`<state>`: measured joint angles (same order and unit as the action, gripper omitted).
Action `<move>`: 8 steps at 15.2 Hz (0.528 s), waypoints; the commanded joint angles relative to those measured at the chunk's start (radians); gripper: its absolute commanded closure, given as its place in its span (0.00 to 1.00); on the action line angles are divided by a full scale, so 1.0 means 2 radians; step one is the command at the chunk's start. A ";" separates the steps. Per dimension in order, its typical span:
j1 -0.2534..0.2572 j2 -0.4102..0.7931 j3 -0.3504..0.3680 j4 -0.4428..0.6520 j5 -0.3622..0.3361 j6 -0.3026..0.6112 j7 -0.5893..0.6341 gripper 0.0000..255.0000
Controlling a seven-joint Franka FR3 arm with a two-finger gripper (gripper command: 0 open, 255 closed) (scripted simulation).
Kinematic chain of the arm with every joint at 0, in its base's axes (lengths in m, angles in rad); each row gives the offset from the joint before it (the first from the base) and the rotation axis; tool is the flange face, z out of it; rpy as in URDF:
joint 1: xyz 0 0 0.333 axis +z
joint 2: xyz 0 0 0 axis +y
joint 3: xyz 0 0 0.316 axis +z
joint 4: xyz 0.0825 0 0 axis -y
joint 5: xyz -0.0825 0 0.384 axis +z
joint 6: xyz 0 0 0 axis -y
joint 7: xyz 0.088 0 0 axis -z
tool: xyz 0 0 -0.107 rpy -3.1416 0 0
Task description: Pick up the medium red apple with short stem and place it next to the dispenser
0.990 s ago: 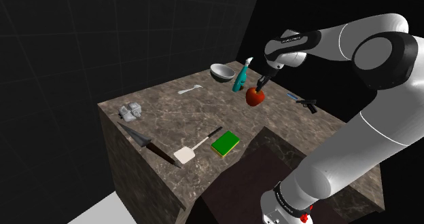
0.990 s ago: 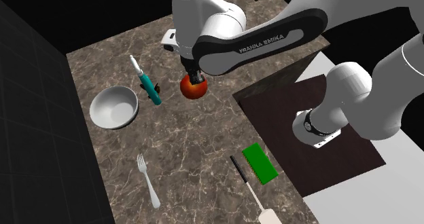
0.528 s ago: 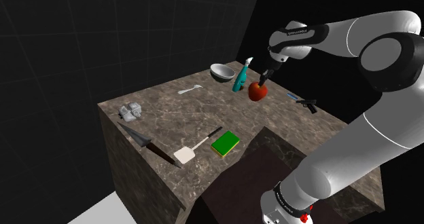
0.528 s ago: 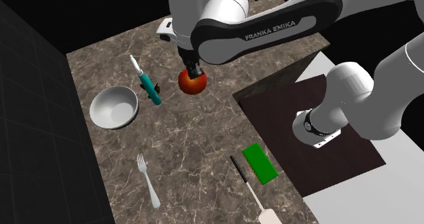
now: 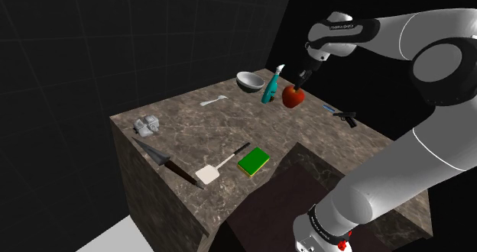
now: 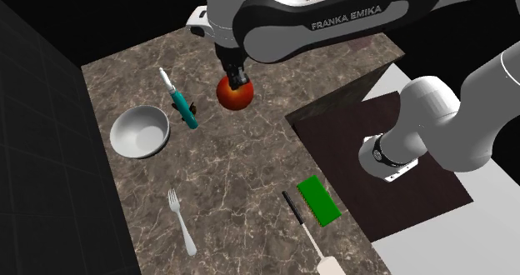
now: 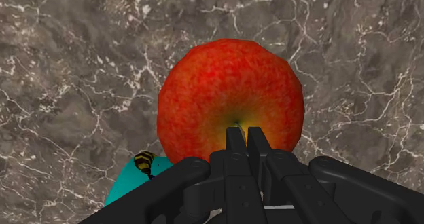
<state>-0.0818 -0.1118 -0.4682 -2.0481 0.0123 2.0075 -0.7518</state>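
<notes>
Tool (image 6: 237,79) clamped on red apple (image 6: 236,95), over counter (image 6: 250,177), near teal dispenser (image 6: 182,107); white bowl (image 6: 140,132) just past dispenser.

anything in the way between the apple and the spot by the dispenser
Nothing visible does. The gripper holds the red apple right beside the teal dispenser, and there is just bare marble counter between them. The white bowl sits on the dispenser's other side.

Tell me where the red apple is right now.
In the shoulder view the red apple is held by the gripper over the far end of the marbled counter, just right of the teal dispenser.
</notes>
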 commanded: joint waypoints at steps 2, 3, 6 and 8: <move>0.000 -0.004 0.001 0.017 -0.002 -0.020 0.002 1.00; 0.000 -0.005 0.001 0.023 -0.002 -0.027 0.002 1.00; 0.000 -0.007 0.002 0.041 -0.004 -0.047 0.004 1.00; 0.001 -0.008 0.002 0.053 -0.004 -0.060 0.005 1.00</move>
<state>-0.0812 -0.1301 -0.4642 -1.9564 0.0033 1.8996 -0.7427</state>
